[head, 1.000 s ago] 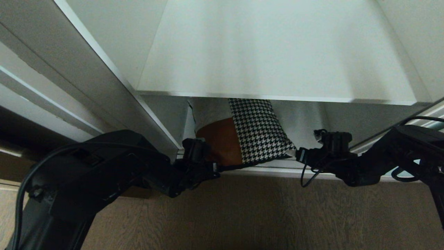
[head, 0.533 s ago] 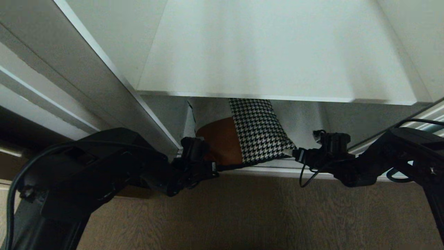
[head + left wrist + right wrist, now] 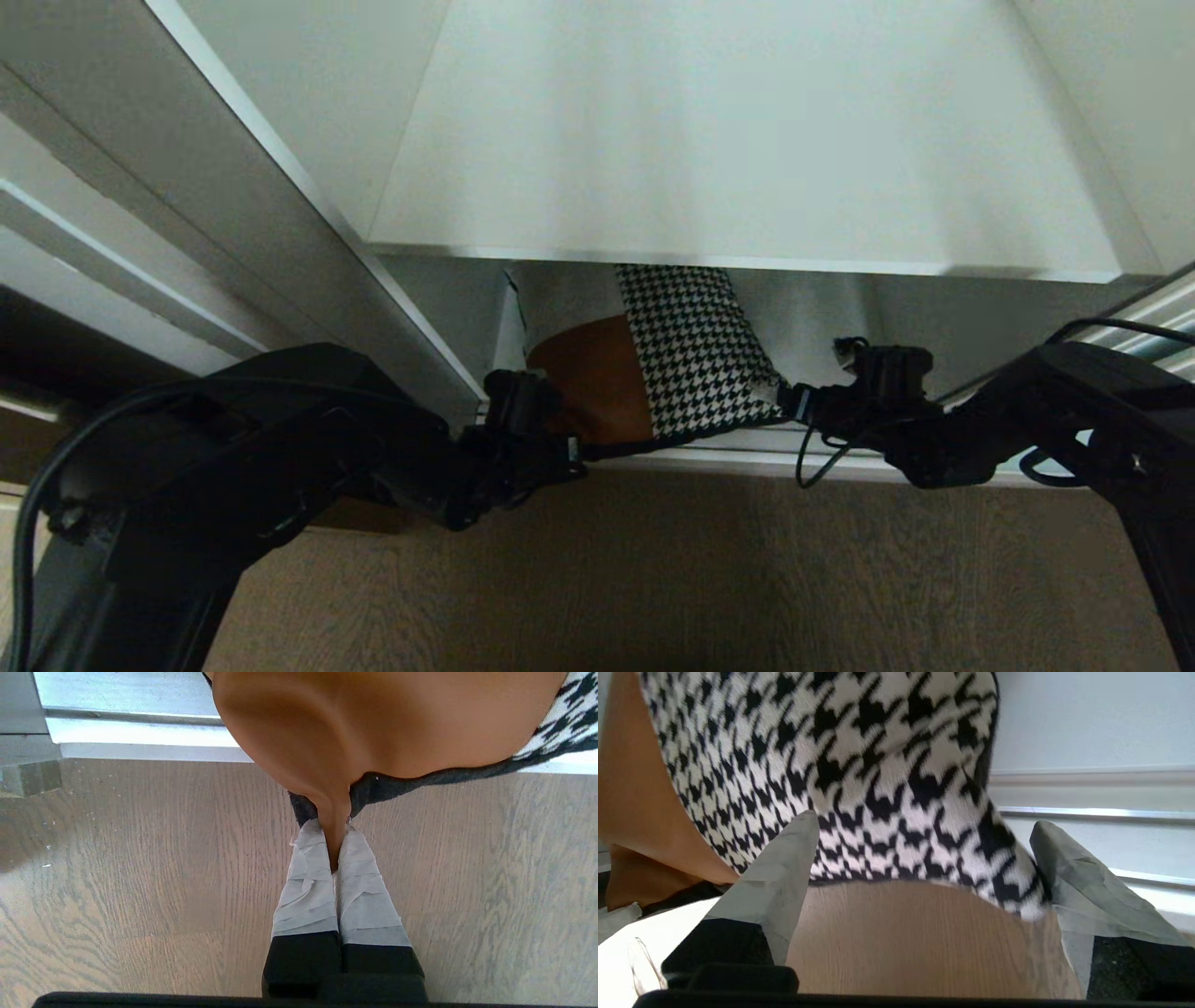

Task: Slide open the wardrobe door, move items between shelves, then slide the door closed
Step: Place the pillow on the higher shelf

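Pinching only the rust-brown corner, the left gripper (image 3: 334, 858) could lose the cushion below the upper shelf (image 3: 747, 187) unless the spread-fingered right gripper (image 3: 920, 868) clamps squarely.

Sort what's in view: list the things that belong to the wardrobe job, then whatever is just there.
Part of the job:
- patchwork cushion, on the bottom shelf
- upper shelf
- left gripper, shut on the cushion's brown corner
- right gripper, open at the houndstooth corner

Just there:
- wooden floor
- wardrobe frame
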### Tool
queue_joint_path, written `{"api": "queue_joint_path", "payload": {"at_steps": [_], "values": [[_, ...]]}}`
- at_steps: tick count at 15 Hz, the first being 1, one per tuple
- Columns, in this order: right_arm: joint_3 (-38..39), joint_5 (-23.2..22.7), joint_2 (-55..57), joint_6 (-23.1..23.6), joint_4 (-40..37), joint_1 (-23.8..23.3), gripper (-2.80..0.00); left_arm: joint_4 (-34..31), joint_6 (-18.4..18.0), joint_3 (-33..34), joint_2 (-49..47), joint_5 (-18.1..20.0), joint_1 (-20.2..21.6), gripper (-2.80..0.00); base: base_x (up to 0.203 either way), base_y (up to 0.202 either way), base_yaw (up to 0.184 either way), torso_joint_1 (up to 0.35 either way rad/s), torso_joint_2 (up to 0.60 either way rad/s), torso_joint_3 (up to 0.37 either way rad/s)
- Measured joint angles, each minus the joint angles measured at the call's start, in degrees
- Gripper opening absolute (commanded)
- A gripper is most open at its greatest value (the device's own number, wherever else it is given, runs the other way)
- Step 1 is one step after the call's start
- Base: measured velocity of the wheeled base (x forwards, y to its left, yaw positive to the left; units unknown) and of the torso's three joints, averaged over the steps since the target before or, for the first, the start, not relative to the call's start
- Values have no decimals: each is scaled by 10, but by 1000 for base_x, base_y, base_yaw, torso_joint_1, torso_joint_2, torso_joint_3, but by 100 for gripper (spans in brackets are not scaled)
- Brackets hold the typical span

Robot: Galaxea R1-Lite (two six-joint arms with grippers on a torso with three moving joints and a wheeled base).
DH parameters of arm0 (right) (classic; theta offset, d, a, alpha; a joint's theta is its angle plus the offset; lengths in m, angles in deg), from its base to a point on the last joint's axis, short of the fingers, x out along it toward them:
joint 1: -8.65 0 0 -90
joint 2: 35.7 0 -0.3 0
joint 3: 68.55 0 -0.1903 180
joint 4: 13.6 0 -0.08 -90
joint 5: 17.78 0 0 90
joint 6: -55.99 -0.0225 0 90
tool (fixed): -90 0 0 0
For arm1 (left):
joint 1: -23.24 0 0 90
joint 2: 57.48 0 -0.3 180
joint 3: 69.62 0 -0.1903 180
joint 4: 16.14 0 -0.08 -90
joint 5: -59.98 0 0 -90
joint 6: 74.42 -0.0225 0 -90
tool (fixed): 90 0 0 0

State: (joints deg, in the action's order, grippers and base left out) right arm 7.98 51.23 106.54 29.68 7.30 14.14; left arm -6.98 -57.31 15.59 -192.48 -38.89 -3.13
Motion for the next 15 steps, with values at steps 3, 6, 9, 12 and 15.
{"api": "queue_joint_path", "payload": {"at_steps": [3, 6, 9, 12, 15], "values": [[-4, -1, 3, 0, 1, 1, 0, -4, 1, -5, -1, 0, 0, -280, 0, 0, 0, 0, 0, 0], [-1, -2, 4, -2, -3, 5, -280, -5, 2, -11, -2, 0, 0, -280, 0, 0, 0, 0, 0, 0], [-1, -2, 7, -2, -4, 15, -280, -4, 1, -14, -2, 0, 0, -280, 0, 0, 0, 0, 0, 0], [1, -1, 11, -1, 0, 20, -280, -5, 1, -24, -2, 0, 2, -280, 0, 0, 0, 0, 0, 0], [2, 0, 16, 0, 1, 20, -280, 0, 2, -26, -2, -1, 1, -280, 0, 0, 0, 0, 0, 0]]}}
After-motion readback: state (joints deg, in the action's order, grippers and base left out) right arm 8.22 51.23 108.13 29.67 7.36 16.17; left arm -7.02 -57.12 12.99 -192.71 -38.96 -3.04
